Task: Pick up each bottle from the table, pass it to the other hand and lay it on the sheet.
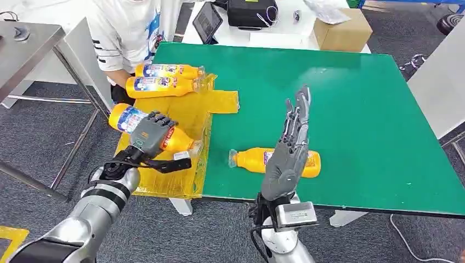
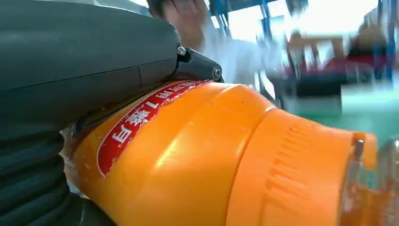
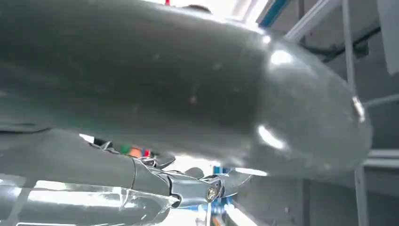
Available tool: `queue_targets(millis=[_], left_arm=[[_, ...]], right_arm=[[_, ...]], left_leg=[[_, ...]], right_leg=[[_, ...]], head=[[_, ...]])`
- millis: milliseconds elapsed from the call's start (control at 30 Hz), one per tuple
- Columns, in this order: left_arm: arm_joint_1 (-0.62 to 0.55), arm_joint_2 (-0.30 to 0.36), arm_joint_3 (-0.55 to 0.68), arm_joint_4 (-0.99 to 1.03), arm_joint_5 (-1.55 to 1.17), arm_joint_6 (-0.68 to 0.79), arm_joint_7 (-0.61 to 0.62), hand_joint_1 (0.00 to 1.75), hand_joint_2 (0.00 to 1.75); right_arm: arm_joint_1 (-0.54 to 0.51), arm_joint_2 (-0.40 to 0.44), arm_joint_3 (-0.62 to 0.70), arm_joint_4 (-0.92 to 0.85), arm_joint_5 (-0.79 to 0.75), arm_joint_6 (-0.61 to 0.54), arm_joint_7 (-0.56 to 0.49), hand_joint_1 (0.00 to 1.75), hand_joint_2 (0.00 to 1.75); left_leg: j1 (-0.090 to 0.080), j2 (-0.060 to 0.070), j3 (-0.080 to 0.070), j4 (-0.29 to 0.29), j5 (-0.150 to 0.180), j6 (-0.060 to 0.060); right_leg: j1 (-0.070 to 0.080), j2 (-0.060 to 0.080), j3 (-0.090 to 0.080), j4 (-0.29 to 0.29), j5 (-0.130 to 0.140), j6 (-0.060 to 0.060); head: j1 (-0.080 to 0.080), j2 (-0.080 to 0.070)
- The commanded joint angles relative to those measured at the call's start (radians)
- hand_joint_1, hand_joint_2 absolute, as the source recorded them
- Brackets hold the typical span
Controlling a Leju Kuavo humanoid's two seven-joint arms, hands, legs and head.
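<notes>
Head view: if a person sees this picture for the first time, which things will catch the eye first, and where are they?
The left hand grips an orange bottle over the yellow sheet at the table's left edge, where two more bottles already lie side by side. On the green table another orange bottle lies on its side, and the right hand is above it with fingers stretched out, holding nothing.

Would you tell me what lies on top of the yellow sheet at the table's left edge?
Two orange bottles lie side by side at the yellow sheet's far end. The left hand grips a third bottle above its near part; whether it touches the sheet is hidden.
</notes>
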Motion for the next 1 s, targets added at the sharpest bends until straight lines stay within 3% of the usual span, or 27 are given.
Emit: queue_targets(millis=[33, 400, 433, 467, 500, 533, 700, 833, 1000], left_arm=[[-0.065, 0.071, -0.063, 0.196, -0.027, -0.088, 0.012, 1.75, 1.75], [-0.031, 0.053, -0.019, 0.231, 0.030, -0.228, 0.000, 1.75, 1.75], [-0.023, 0.052, -0.012, 0.226, 0.040, -0.233, -0.008, 1.52, 1.75], [-0.021, 0.049, -0.002, 0.227, 0.053, -0.245, -0.009, 0.89, 1.75], [-0.018, 0.048, -0.001, 0.226, 0.054, -0.243, -0.011, 0.02, 1.75], [-0.009, 0.042, 0.040, 0.219, 0.112, -0.296, -0.039, 0.00, 0.00], [0.003, 0.042, 0.060, 0.210, 0.148, -0.336, -0.060, 0.00, 0.00], [0.016, 0.050, 0.081, 0.207, 0.213, -0.452, -0.109, 0.00, 0.00], [0.021, 0.054, 0.078, 0.205, 0.218, -0.466, -0.116, 0.00, 0.00]], right_arm=[[-0.023, -0.032, -0.003, 0.080, -0.008, 0.055, 0.002, 0.00, 0.00], [-0.021, -0.006, -0.019, 0.160, 0.013, 0.105, 0.002, 0.00, 0.00], [-0.019, -0.004, -0.020, 0.165, 0.011, 0.108, 0.002, 0.00, 0.00], [-0.019, -0.003, -0.021, 0.170, 0.013, 0.109, 0.002, 0.00, 0.00], [-0.019, -0.003, -0.021, 0.170, 0.013, 0.109, 0.002, 0.00, 0.00], [-0.020, 0.001, -0.026, 0.185, 0.010, 0.125, 0.002, 0.00, 0.00], [-0.021, 0.005, -0.029, 0.197, 0.005, 0.135, 0.002, 0.00, 0.00], [-0.026, 0.009, -0.036, 0.213, -0.017, 0.162, 0.002, 0.00, 0.00], [-0.027, 0.009, -0.036, 0.214, -0.016, 0.162, 0.002, 0.00, 0.00]], left_leg=[[0.001, 0.001, 0.003, -0.001, -0.001, -0.001], [0.002, 0.002, 0.007, -0.002, -0.001, -0.002], [0.002, 0.002, 0.008, -0.002, -0.002, -0.002], [0.001, 0.002, 0.005, -0.002, -0.001, -0.002], [0.002, 0.002, 0.007, -0.002, -0.002, -0.002], [0.001, 0.001, 0.005, -0.002, -0.001, -0.001], [0.001, 0.002, 0.010, -0.003, -0.001, -0.002], [0.000, 0.001, 0.008, -0.002, -0.001, -0.001], [0.001, 0.002, 0.012, -0.003, -0.001, -0.002]], right_leg=[[0.001, 0.002, 0.003, -0.001, 0.000, -0.001], [0.001, 0.003, 0.007, -0.002, -0.001, -0.002], [0.001, 0.004, 0.008, -0.003, -0.001, -0.002], [0.001, 0.003, 0.006, -0.002, 0.000, -0.002], [0.002, 0.003, 0.008, -0.003, -0.001, -0.003], [0.001, 0.002, 0.005, -0.002, 0.000, -0.002], [0.001, 0.003, 0.010, -0.003, 0.000, -0.002], [0.000, 0.002, 0.008, -0.002, 0.000, -0.001], [0.001, 0.004, 0.012, -0.003, 0.000, -0.002]], head=[[0.000, 0.000], [0.000, 0.000], [0.000, 0.000], [0.000, 0.000], [0.000, 0.000], [0.000, 0.000], [0.000, 0.000], [0.000, 0.000], [0.000, 0.000]])
